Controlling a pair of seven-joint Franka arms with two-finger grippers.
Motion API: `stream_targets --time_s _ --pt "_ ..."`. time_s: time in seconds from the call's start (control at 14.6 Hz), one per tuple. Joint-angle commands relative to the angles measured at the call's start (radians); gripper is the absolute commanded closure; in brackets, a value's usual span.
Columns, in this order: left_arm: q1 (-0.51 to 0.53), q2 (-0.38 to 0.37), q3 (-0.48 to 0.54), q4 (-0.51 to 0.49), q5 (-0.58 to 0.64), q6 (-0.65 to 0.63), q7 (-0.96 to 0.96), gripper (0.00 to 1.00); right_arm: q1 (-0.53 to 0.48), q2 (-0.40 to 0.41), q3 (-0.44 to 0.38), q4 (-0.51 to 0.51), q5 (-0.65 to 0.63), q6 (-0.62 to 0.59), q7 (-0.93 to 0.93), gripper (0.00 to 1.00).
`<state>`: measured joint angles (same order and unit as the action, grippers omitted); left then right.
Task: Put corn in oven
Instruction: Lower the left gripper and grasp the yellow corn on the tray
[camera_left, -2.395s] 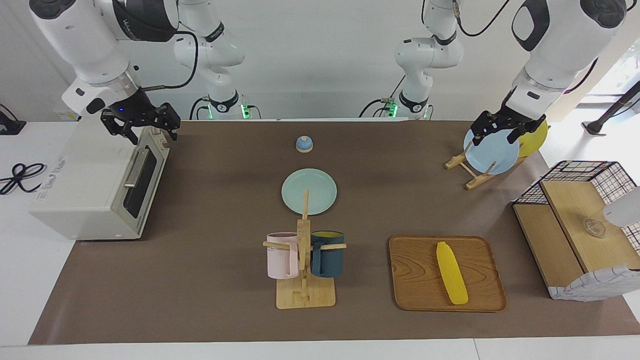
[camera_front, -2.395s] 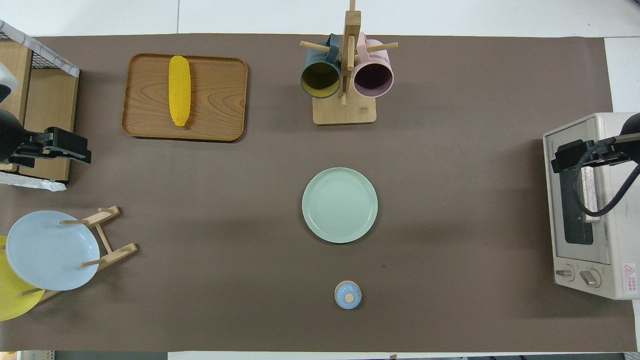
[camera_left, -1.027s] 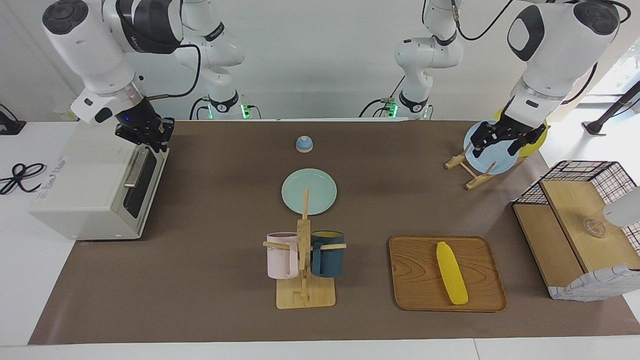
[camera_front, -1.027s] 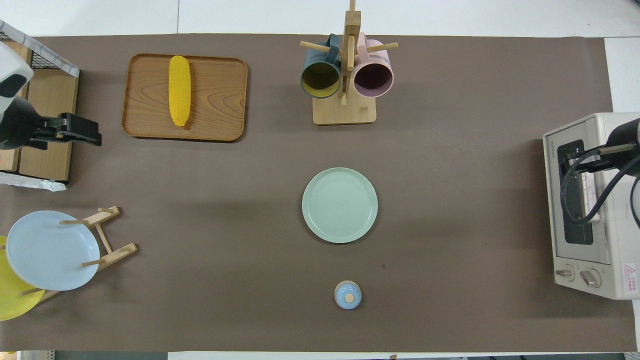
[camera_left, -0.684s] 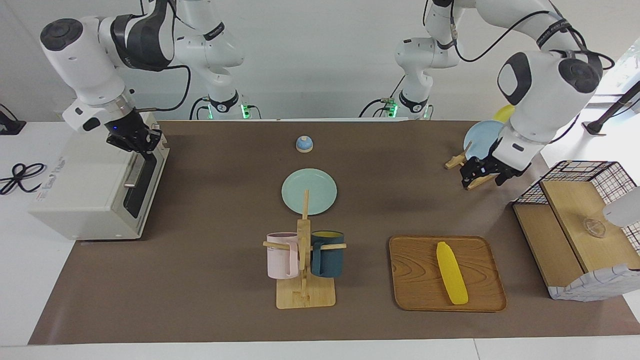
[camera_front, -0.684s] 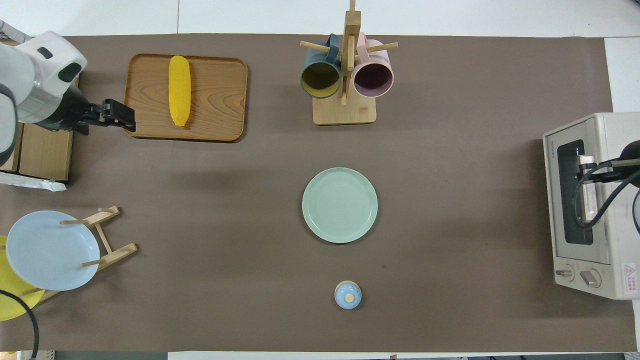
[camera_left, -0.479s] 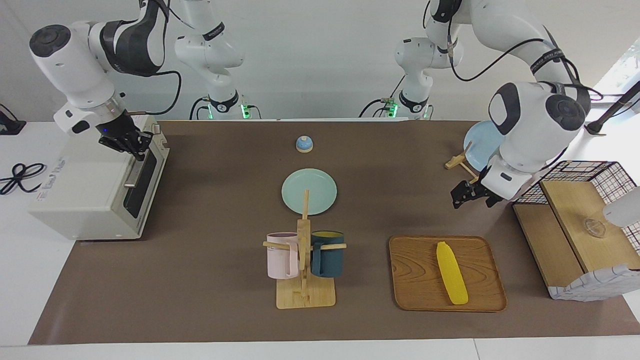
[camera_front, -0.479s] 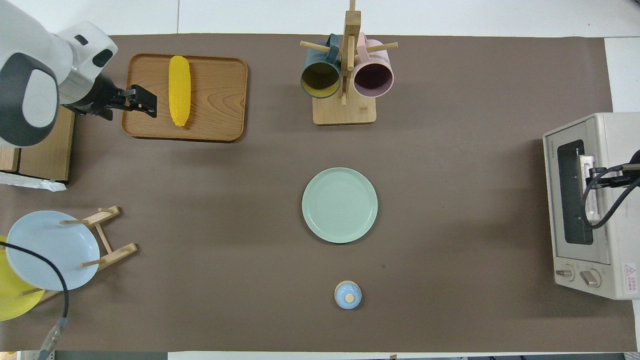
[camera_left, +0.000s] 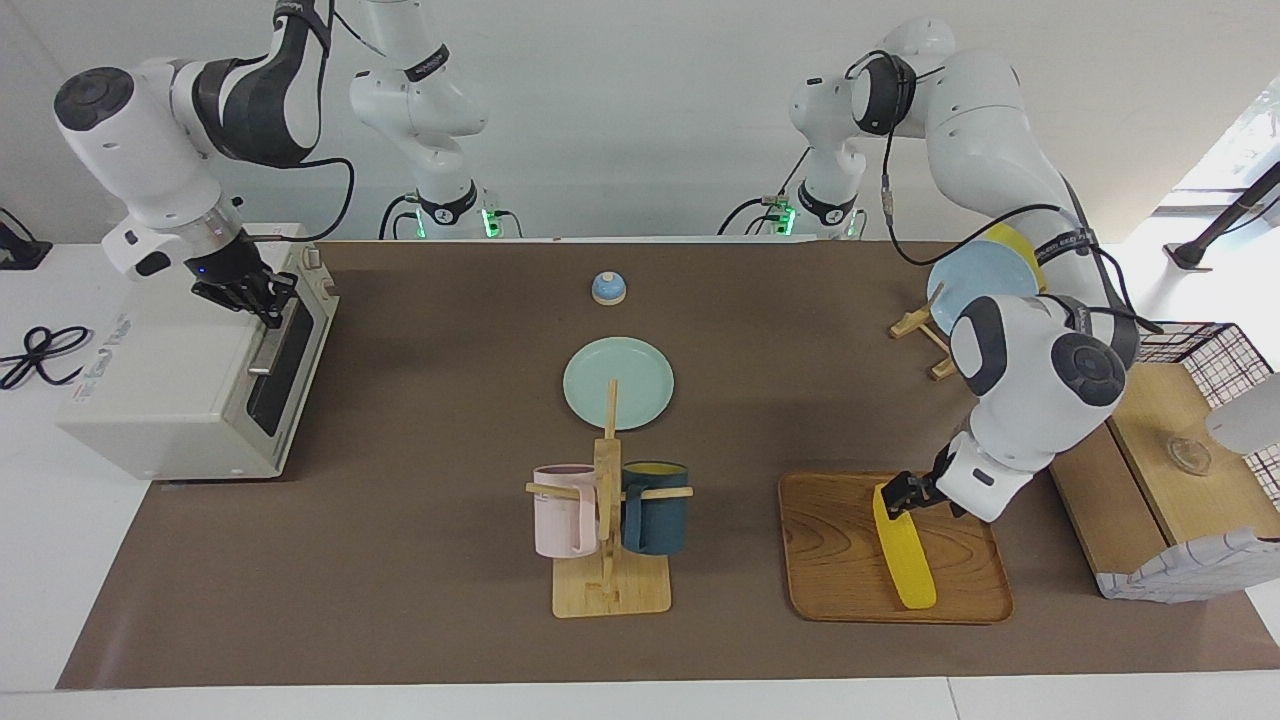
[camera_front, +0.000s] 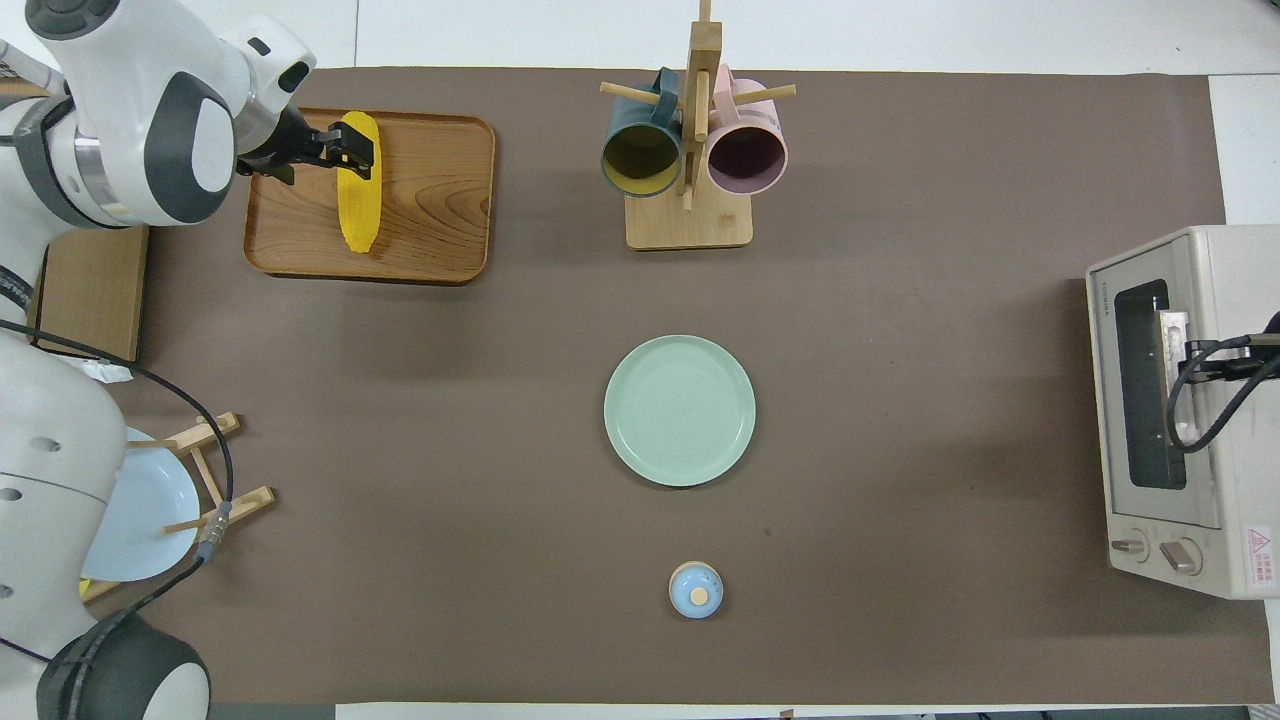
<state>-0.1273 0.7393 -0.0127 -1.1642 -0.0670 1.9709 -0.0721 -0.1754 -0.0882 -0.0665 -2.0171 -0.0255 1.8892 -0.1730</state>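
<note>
The yellow corn (camera_left: 908, 560) (camera_front: 358, 215) lies on a wooden tray (camera_left: 830, 545) (camera_front: 440, 190) toward the left arm's end of the table. My left gripper (camera_left: 893, 497) (camera_front: 352, 150) hangs open just over the corn, with nothing held. The cream-white oven (camera_left: 165, 370) (camera_front: 1240, 290) stands at the right arm's end, its dark glass door closed. My right gripper (camera_left: 265, 303) (camera_front: 1192, 362) is shut, its tips at the upper part of the silver door handle (camera_left: 268, 348) (camera_front: 1172, 405). I cannot tell whether it touches the handle.
A mug rack (camera_left: 605, 530) (camera_front: 688, 150) with a pink and a dark blue mug stands mid-table. Nearer the robots are a green plate (camera_left: 618, 383) (camera_front: 680, 410) and a small blue lidded pot (camera_left: 608, 288) (camera_front: 695, 590). A plate rack (camera_left: 975, 285) and a wire-sided shelf (camera_left: 1170, 450) flank the tray.
My left arm has swung from over the plate rack down to over the corn on the tray. My right gripper has shut and dropped from over the oven's top to the door handle.
</note>
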Motion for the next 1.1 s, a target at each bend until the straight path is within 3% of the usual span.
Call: stream_targets --time_s 0.0,0.21,0.55,0.68,0.75,0.82,0.96,1.03 --pt "-0.003 0.035 0.005 0.023 -0.008 0.06 0.005 0.0 -0.025 -0.002 0.007 -0.031 0.007 0.028 -0.01 1.0" --pt "-0.026 0.086 0.008 0.008 -0.007 0.144 0.005 0.0 -0.026 -0.002 0.008 -0.031 0.01 0.027 -0.01 1.0" --pt "-0.025 0.094 0.008 0.006 0.055 0.148 0.009 0.0 -0.026 -0.007 0.008 -0.052 0.012 0.025 -0.016 1.0" --pt "-0.026 0.094 0.008 0.008 0.056 0.14 0.009 0.11 -0.026 -0.008 0.008 -0.055 0.044 0.019 -0.017 1.0" --pt "-0.028 0.094 0.007 0.008 0.052 0.138 0.008 0.23 -0.026 -0.008 0.008 -0.057 0.047 0.022 -0.017 1.0" --pt "-0.028 0.092 0.007 0.006 0.052 0.14 0.008 0.53 -0.022 -0.008 0.008 -0.057 0.048 0.024 -0.017 1.0" --pt "-0.038 0.092 0.008 0.004 0.049 0.155 0.005 0.91 -0.003 -0.004 0.01 -0.06 0.048 0.027 -0.011 1.0" --pt "-0.043 0.092 0.008 0.004 0.044 0.145 0.002 1.0 0.005 -0.002 0.01 -0.064 0.048 0.031 -0.013 1.0"
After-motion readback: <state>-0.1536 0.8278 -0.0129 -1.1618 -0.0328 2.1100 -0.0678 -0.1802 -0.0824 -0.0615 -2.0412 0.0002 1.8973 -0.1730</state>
